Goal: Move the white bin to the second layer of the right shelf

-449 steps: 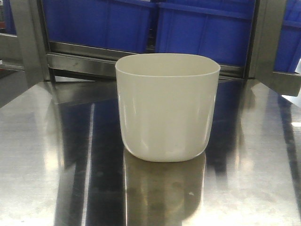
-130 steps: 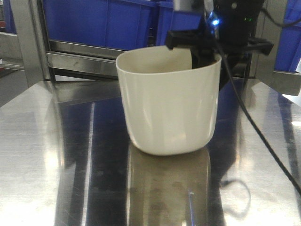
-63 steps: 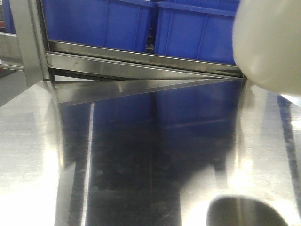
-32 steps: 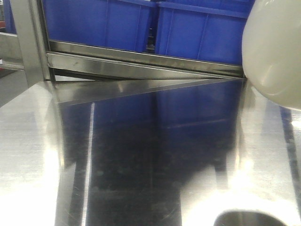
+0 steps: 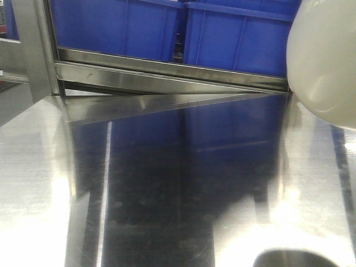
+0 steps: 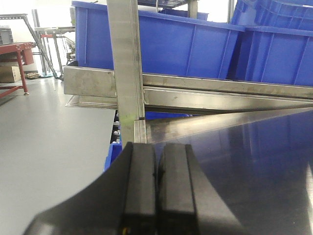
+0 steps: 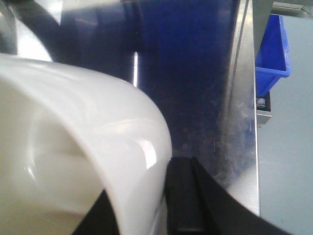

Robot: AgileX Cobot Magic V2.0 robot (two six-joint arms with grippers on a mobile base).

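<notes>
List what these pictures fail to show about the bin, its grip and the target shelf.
white bin: front view, top and right edges cut off all but its rounded base.
right gripper: right wrist view, the bin's wall hides its inner finger; the rim is blurred.
right shelf second layer: cannot be identified in any view.

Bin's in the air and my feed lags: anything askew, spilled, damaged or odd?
The white bin hangs clear of the steel tabletop, upper right in the front view, pinched by one wall in the right gripper and seemingly tipped, rounded base toward the camera. No spill or damage shows.
</notes>
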